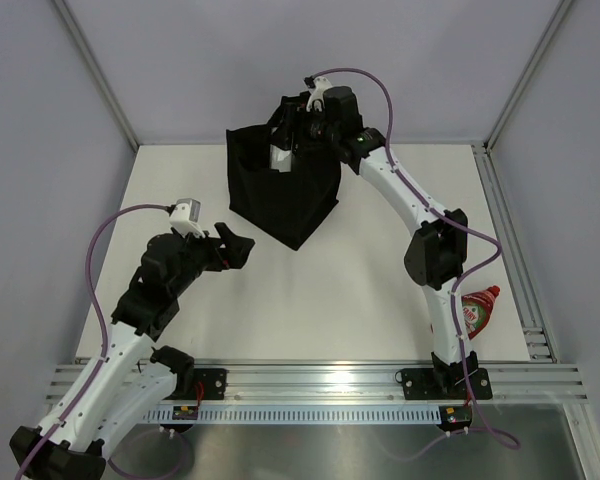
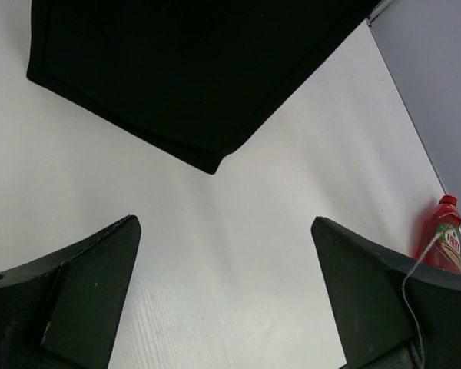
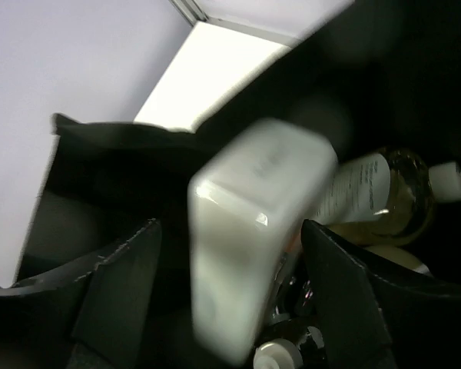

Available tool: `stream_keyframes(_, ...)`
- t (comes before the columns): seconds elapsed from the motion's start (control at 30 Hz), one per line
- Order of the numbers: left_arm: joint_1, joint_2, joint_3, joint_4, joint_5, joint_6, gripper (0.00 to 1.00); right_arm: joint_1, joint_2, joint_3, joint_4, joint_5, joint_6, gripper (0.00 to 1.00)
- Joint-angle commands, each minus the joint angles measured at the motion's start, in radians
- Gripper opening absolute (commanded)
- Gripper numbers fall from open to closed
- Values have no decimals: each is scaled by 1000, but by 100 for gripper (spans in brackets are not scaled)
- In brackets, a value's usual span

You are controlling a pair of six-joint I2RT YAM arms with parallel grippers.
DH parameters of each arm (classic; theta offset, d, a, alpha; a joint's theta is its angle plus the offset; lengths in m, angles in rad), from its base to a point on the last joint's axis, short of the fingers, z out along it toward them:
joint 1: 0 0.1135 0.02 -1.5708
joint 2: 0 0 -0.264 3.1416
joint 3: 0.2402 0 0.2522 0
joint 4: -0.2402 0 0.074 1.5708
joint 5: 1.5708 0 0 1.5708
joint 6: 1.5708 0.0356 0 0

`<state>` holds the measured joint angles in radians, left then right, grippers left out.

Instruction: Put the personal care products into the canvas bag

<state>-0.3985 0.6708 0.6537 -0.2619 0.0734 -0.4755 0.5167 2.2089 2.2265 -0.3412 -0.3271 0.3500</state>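
**A:** What could go wrong here, biggest thing first?

**B:** The bench is no worry. The black bag is: it is soft cloth, standing at the far middle of the bench, and the right arm reaches over its mouth. If the arm drags on the rim or a handle as it pulls out, the bag could fold or tip.

**A:** And the white bottle?

**B:** It is between the right jaws, over the bag's opening, and blurred. Those jaws stand spread, with a clear gap on one side, so it looks loose. It could land hard on the amber bottle inside the bag.

**A:** The red bottle?

**B:** It sits at the bench's right edge, just beside the right arm's base and well apart from the bag. A swing of the elbow could knock it off.

**A:** What does each view add?

**B:** Only the overhead view shows the whole bag and both arms. The left wrist view shows the left jaws spread wide over bare bench, pinching nothing, and also the red bottle's label. Only the right wrist view looks inside the bag, at the amber bottle and a small white cap below it.
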Motion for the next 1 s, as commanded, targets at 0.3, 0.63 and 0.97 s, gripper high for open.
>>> stream_keyframes(0.3, 0, -16, 20, 32, -6, 28, 99, 6, -143, 76, 22, -199, -243, 94)
stream_keyframes(0.63, -2, -30, 17, 3, 17, 92, 99, -63, -425, -201, -525, -600, -1098, 100)
stream_keyframes(0.97, 1, -46, -20, 9, 54, 104, 99, -406, -713, -638, -1203, -186, -1937, 97)
